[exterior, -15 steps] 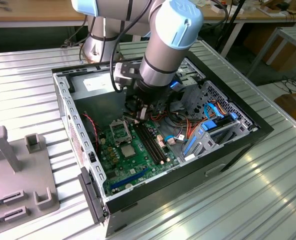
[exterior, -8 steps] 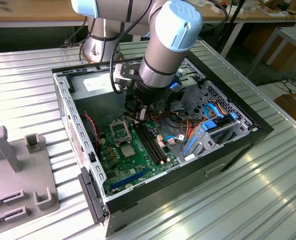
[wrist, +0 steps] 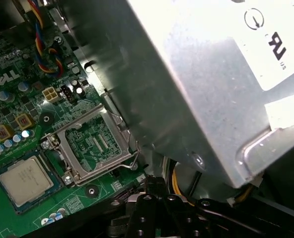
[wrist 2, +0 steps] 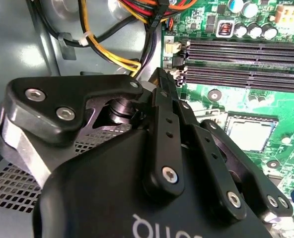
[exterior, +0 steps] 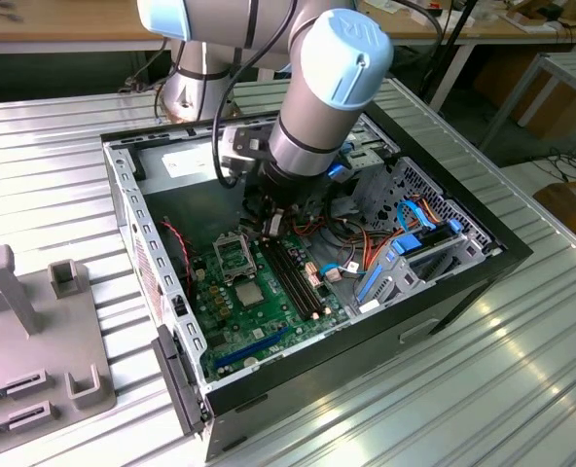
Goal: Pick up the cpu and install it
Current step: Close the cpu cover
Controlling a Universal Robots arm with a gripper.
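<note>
On the ribbed metal table [exterior: 522,389], the black gripper [wrist 2: 162,79], seemingly closed and empty, could snag yellow cables [wrist 2: 112,54] beside the seated square silver cpu [wrist: 25,181].

Motherboard [wrist: 18,99]: white lettering on the green surface near one edge, in the first wrist view.
Metal cage [wrist: 196,99]: dark printed signs on a bright patch, one a circled arrow.
Gripper [wrist 2: 163,74]: partial white lettering on the black housing, cut off.
</note>
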